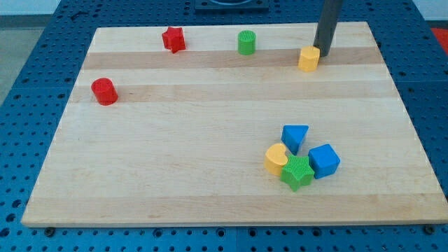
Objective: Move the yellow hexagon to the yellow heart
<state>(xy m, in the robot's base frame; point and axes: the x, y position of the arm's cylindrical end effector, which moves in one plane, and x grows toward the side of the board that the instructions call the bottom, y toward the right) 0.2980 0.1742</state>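
Your tip (pixel 324 52) — a bare rod, holding nothing — touches the yellow hexagon (pixel 309 59) near the table's top-right corner, and an off-centre push could slip it aside — or scatter the cluster around the yellow heart (pixel 276 158).

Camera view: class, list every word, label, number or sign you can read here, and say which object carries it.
None: no readable text shows anywhere.
The wooden board is bare wood.
The yellow hexagon, the yellow heart and the other blocks carry no marks.
My tip, beside the yellow hexagon on the view's right, is plain dark.
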